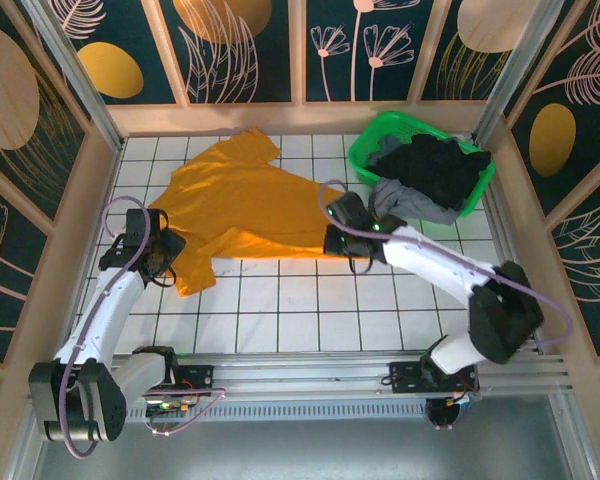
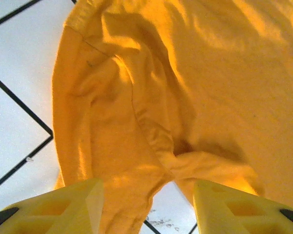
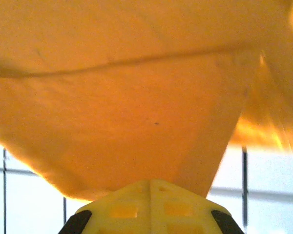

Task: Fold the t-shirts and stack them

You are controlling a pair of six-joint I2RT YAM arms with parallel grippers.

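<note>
**First shirt not yet folded, the rest waiting in the basket**

Yellow fingers [image 2: 68,207] of the left gripper [image 2: 146,197] stand well apart in the left wrist view. A fold of the mustard-orange t-shirt [image 2: 195,87] hangs down into the gap, but neither pad presses on it, so this side looks open, with nothing held. In the right wrist view the right gripper [image 3: 150,186] has its fingertips together, and the orange cloth rises straight out from between them: it is closed on an edge of the shirt.

From above, the left gripper [image 1: 165,255] sits at the shirt's left end and the right gripper [image 1: 338,237] at its right end, both low over the tiled table [image 1: 280,310]. The mustard-orange t-shirt [image 1: 245,205] lies opened out on the far-left half of the table, rumpled rather than flat. Its long axis runs roughly side to side between the two grippers. One corner points toward the far wall and a flap trails toward the near-left. Which end carries the collar I cannot tell.

Black and grey t-shirts [image 1: 435,170] are heaped in the green basket [image 1: 365,150] at the far right.

By my reading the task is at its start: no fold made, no stack begun. This shirt needs flattening and folding, then each of the others in turn.
</note>
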